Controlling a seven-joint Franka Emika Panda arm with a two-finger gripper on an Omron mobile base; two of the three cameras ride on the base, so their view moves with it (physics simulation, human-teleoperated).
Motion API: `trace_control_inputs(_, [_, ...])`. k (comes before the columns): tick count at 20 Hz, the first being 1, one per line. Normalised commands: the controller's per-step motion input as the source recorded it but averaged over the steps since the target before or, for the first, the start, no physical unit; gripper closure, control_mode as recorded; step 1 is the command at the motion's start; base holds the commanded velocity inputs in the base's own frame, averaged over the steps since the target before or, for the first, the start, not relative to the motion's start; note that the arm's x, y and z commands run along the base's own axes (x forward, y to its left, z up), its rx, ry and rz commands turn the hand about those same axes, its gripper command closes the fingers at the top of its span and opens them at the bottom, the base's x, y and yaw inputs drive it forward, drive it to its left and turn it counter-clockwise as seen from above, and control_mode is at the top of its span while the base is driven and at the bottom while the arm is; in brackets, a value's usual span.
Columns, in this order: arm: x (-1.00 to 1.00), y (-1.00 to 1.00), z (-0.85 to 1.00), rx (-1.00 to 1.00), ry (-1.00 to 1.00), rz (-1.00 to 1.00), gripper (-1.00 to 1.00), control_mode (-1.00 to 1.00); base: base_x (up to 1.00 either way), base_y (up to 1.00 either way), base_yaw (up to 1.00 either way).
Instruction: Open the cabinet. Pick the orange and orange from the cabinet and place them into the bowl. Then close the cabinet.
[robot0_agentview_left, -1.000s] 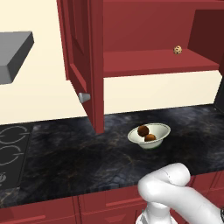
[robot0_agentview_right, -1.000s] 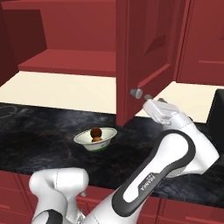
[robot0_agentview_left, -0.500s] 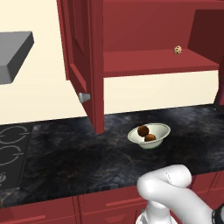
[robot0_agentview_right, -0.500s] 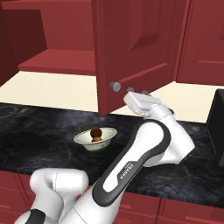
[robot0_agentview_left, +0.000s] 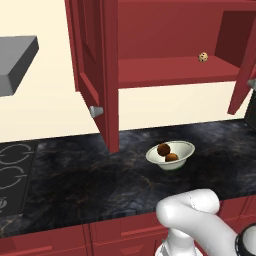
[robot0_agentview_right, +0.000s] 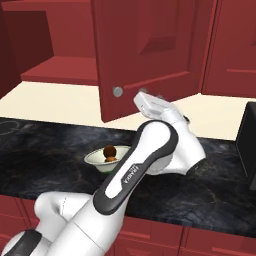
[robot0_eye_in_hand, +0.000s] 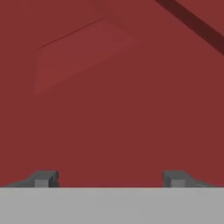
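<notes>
Both oranges (robot0_agentview_left: 167, 152) are resting in the bowl (robot0_agentview_left: 186, 148); the cabinet (robot0_agentview_right: 145, 55) is standing open. The end effector (robot0_eye_in_hand: 109, 178), released and empty, is facing the right door for closing.

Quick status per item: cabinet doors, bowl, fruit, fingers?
Dark red wall cabinet: left door wide open, right door partly swung in.
Pale cream round bowl: upright on the black counter, holding fruit.
Two small oranges: both inside the bowl.
Tan speckled ball: on the cabinet shelf.
Gripper: fingers spread apart, holding nothing, facing the right door's panel.
</notes>
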Motion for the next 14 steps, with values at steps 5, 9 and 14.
trace_control_inputs(5, [0.64,0.06,0.03,0.06,0.10,-0.02,-1.00,-1.00,0.00,0.00,0.00])
trace_control_inputs(9, [0.64,0.14,0.00,0.03,0.21,-0.01,-1.00,-1.00,0.00,0.00,0.00])
trace_control_inputs(14, [0.67,0.21,0.00,0.01,0.21,-0.02,-1.00,-1.00,0.00,0.00,0.00])
